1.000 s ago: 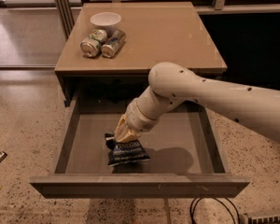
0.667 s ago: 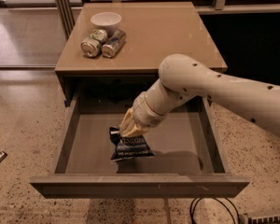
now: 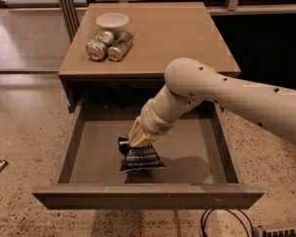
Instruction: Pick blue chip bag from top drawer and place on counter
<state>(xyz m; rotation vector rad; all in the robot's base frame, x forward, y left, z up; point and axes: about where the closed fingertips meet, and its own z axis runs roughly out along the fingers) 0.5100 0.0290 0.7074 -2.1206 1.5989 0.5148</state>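
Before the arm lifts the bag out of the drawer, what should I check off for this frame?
1. Gripper closed on the top of the blue chip bag: ok.
2. Top drawer pulled open far enough for a straight lift: ok.
3. Bag lifted off the drawer bottom: cannot tell.
4. Bare landing area on the counter, right of the cans and bowl: ok.
5. Grip firm enough to hold through the lift: cannot tell.

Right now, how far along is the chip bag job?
Done: the top drawer stands open. In hand: the gripper pinches the blue chip bag by its top, inside the drawer. Left: lift it out and set it on the counter.
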